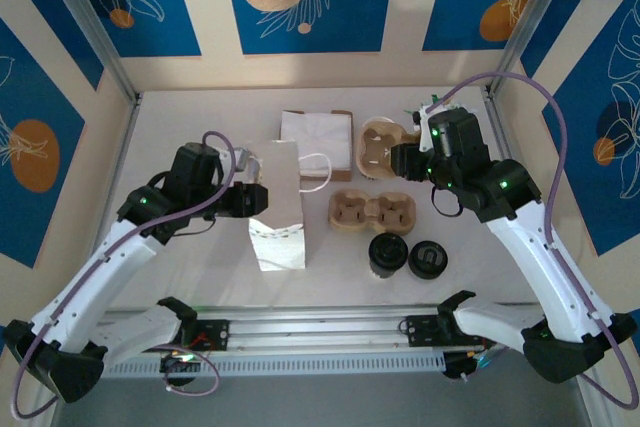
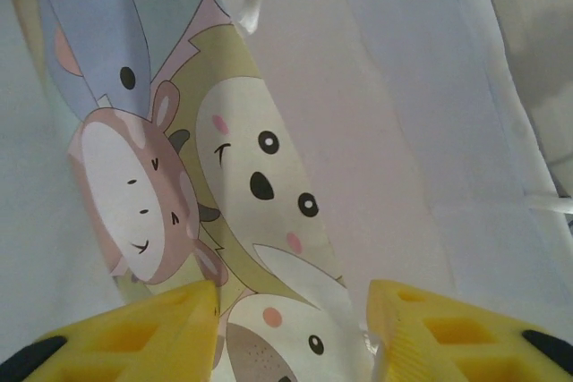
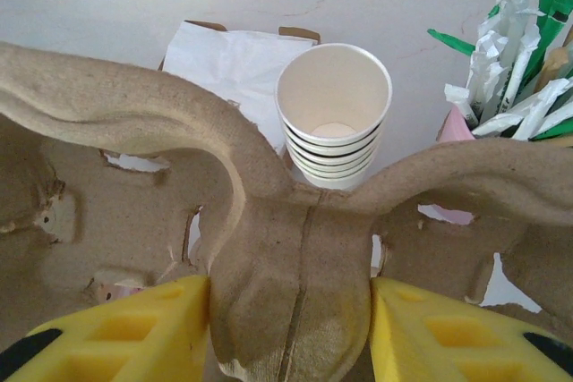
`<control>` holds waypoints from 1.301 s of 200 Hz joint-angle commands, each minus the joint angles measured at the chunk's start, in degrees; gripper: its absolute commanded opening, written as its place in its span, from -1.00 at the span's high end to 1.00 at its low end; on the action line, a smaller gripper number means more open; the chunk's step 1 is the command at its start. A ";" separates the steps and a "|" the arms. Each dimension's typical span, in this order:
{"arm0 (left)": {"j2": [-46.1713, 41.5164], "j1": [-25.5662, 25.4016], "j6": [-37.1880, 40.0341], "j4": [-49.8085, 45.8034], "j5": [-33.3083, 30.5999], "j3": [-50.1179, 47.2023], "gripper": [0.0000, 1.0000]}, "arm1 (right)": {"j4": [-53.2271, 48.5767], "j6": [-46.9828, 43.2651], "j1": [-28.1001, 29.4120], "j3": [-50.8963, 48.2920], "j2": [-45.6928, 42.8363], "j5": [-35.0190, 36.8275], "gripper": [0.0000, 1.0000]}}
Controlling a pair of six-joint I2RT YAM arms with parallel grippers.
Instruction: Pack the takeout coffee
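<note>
Top external: takeout coffee (image 1: 388, 253) stands upright near the table's (image 1: 200, 277) front edge, right of centre, apart from both grippers. Second black-lidded cup (image 1: 428, 260) just beside it. Beyond them, flat carrier (image 1: 372, 212). Left gripper (image 1: 260, 197) straddles the paper bag's (image 1: 280, 182) printed side; cannot tell whether it is clamped. Farther back, right gripper (image 3: 291, 328) is clamped on the raised carrier (image 3: 295, 248) at its centre ridge, with the white cup stack (image 3: 333, 118) behind.

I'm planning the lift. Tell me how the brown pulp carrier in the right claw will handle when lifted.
The pulp carrier is probably stiff: its moulded arches hold shape where the right claw pinches the centre ridge. Likely light: thin and hollow. Ragged, torn pocket edges suggest a hard squeeze could crush it.
</note>
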 commanded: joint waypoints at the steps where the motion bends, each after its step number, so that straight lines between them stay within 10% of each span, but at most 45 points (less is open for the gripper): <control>1: 1.34 -0.47 5.03 -4.98 -0.64 3.05 0.07 | -0.60 -1.67 0.86 2.14 -0.76 0.60 0.03; 33: 3.20 -0.48 7.86 -8.55 -2.92 5.11 0.58 | -1.08 -2.13 1.96 2.53 -0.26 1.32 0.03; 260: 5.73 0.43 38.82 -15.07 11.25 16.98 1.00 | -0.67 -0.86 5.83 6.80 -1.37 -3.49 0.03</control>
